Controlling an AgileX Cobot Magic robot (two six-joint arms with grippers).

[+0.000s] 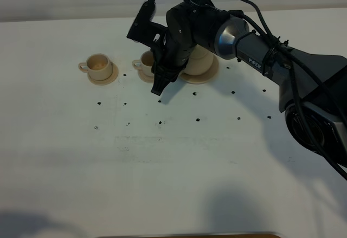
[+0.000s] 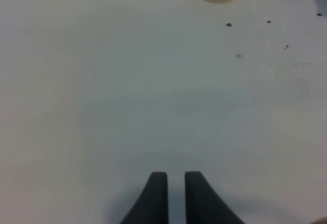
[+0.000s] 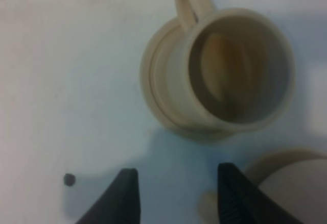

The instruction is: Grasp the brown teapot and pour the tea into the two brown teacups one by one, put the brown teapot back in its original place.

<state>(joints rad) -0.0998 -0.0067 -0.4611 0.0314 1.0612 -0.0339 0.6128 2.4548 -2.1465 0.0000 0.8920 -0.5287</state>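
Now, right jaws apart — nr teapot point(image 1: 201, 59), teacup point(image 3: 237, 73) just beside.

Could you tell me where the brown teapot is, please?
Exterior high view: the brown teapot sits on its wide saucer, just right of the nearer teacup, mostly behind the right arm.

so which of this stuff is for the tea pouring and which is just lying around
For the job:
teapot
big saucer under it
cup by the pot
other cup
right gripper, open above the nearer cup

Just there:
black dots on the table
left gripper, over bare table
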